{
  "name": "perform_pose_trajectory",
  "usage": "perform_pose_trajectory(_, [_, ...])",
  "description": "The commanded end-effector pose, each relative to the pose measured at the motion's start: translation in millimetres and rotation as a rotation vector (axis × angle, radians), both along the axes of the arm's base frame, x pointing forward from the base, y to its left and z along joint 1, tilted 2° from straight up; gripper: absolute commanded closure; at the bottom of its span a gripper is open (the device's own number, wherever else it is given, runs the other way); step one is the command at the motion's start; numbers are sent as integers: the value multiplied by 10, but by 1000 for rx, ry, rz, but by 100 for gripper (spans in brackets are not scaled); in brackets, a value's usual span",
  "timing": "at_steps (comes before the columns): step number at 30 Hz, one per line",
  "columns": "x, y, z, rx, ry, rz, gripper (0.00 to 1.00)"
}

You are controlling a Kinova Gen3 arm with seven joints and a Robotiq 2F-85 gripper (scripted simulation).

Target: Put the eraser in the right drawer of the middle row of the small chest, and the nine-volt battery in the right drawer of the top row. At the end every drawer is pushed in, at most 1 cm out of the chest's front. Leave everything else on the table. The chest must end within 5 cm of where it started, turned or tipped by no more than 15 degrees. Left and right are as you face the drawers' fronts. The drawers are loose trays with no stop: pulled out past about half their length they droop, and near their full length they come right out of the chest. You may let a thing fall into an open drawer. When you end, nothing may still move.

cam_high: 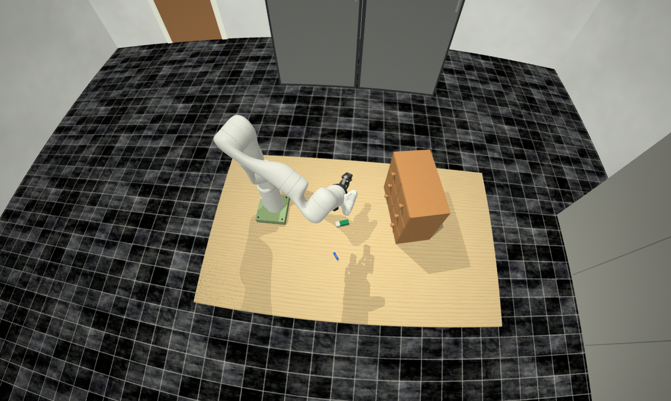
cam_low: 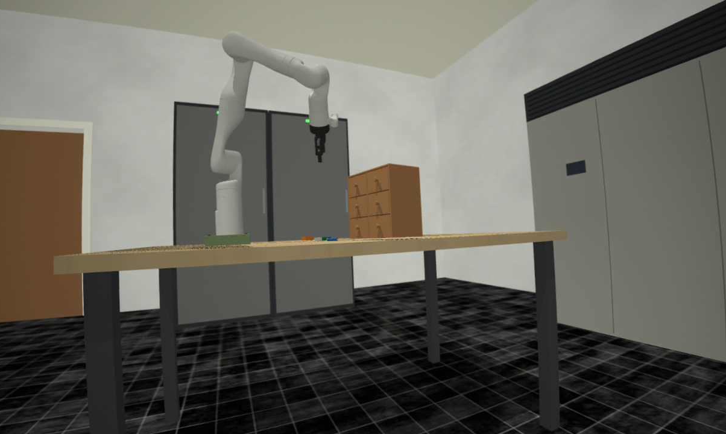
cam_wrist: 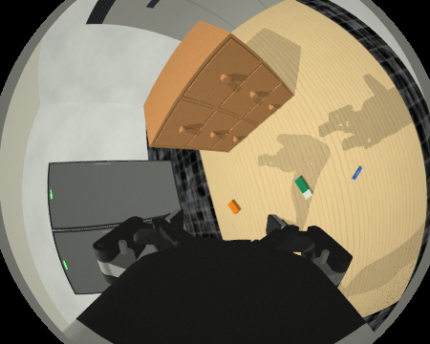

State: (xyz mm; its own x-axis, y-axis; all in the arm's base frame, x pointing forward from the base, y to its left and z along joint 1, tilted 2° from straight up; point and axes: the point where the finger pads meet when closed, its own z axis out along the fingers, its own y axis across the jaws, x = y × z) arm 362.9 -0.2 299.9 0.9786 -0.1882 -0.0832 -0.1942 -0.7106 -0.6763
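The chest (cam_high: 420, 184) (cam_low: 404, 199) (cam_wrist: 169, 96) stands upright with its drawers looking pushed in. Its top right drawer (cam_low: 384, 175) (cam_wrist: 210, 88) and middle right drawer (cam_low: 385, 199) (cam_wrist: 239, 100) show their knobs. The eraser (cam_high: 342, 223) (cam_wrist: 302, 184), green with a white end, lies flat on the table. A small orange block (cam_low: 307, 237) (cam_wrist: 233, 206), apparently the nine-volt battery, lies on the table; the arm hides it in the top view. My gripper (cam_low: 319, 160) (cam_wrist: 225, 222) is open and empty, pointing down high above the table, in front of the chest's drawer side.
A thin blue stick (cam_high: 335, 255) (cam_low: 331, 239) (cam_wrist: 357, 173) lies on the table (cam_high: 427, 299) (cam_low: 495, 239), nearer the exterior camera than the eraser. The arm's green base plate (cam_high: 271, 218) (cam_low: 228, 239) is at the opposite side from the chest. A grey cabinet (cam_high: 317, 44) stands beyond the table.
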Motion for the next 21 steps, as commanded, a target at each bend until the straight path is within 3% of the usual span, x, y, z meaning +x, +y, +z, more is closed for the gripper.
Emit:
perform_pose_trajectory(1, [-8,8,5,-25,-1,25,0])
perform_pose_trajectory(21, [-44,-10,-5,-91,4,83,0])
